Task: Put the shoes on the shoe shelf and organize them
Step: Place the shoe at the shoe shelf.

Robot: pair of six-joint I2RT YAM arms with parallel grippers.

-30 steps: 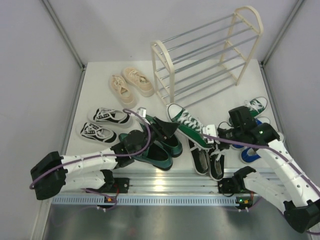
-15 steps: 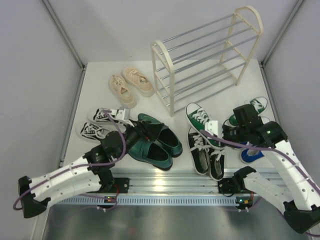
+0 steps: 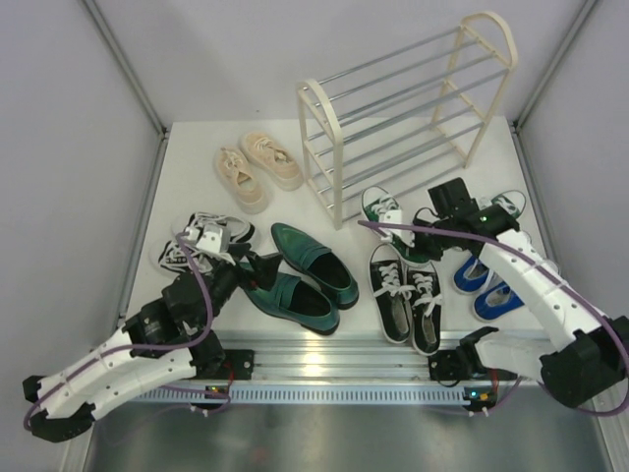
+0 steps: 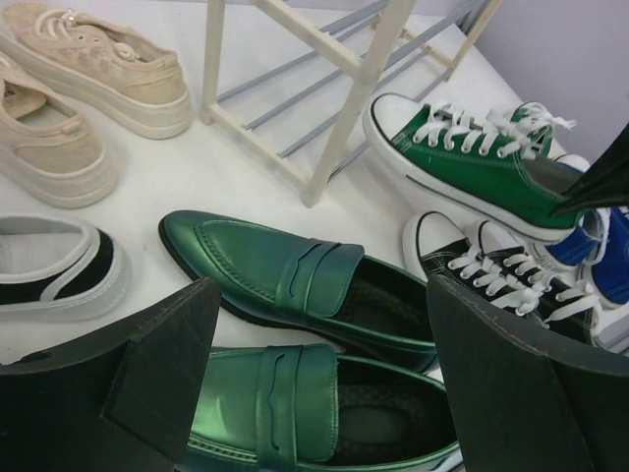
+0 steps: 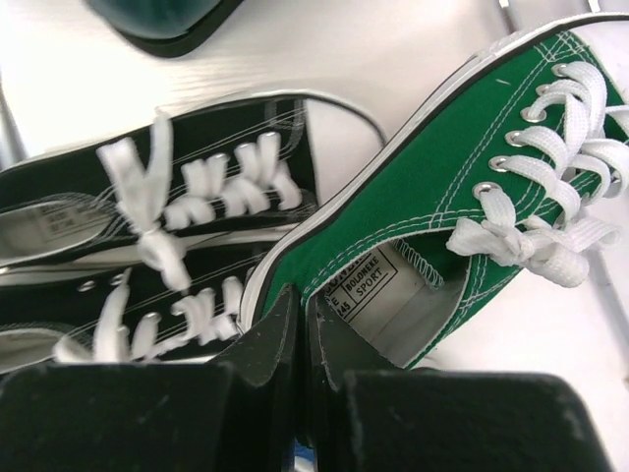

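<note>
Basically nothing is shelved yet. The cream arched-frame shoe shelf with thin silver rods (image 4: 352,110) stands at the back of the white table (image 3: 197,157). Every tier shows bare in the top view. Five pairs and one green sneaker sit on the table, so I judge the task barely begun, with one shoe in hand and the rest left to place.

Left to right:
- The black-and-white striped sneakers (image 4: 59,265) are at the far left, partly under the left arm.
- The cream chunky lace-up sneakers (image 3: 273,160) are behind them, near the shelf's left end frame.
- The glossy dark green loafers (image 4: 295,270) lie side by side, in front of the shelf's left foot.
- The left gripper (image 4: 324,295) hovers over the loafers with its jaws spread wide, gripping nothing.
- The black white-laced canvas sneakers (image 3: 408,300) are just right of the loafers, a tidy pair.
- The green white-laced canvas sneaker (image 5: 472,197) is behind the black pair, close to the front of the shelf.
- The right gripper (image 5: 300,305) is pinched tight on this shoe's heel rim. The shoe is lifted off the table.
- The blue white-laced canvas sneakers (image 3: 472,273) are further right, partly hidden by the right arm.
- The second green canvas sneaker (image 3: 506,205) is behind the blue pair, at the far right, apart from its mate.
</note>
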